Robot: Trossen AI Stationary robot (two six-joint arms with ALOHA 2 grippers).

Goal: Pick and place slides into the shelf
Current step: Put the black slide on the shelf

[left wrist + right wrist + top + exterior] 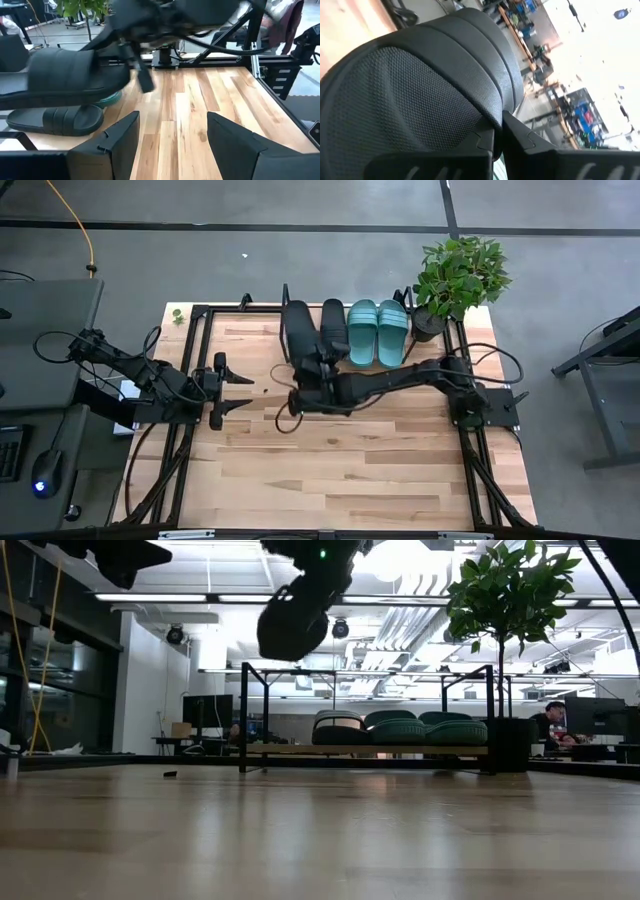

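Late stage of the task: three of four slides stand on the shelf (pixel 290 310) at the far edge of the table (pixel 350 470). Two teal slides (pixel 377 332) lie side by side at the shelf's right end, just left of a potted plant (pixel 458 275); one black slide (pixel 333 325) lies just to their left. The last black slide (pixel 298 330) is off the table, pinched at its strap by the right gripper (pixel 312 365), whose fingers are closed tight on it, as the right wrist view shows; it hangs over the shelf's left end, beside the black slide already placed. In the low view it is clearly above shelf level, so it is judged not yet set down. The left gripper (pixel 238 392) waits over the table's left part, jaws wide and empty. Left to do, by this reading: lower the held slide into the vacant left slot and release it.
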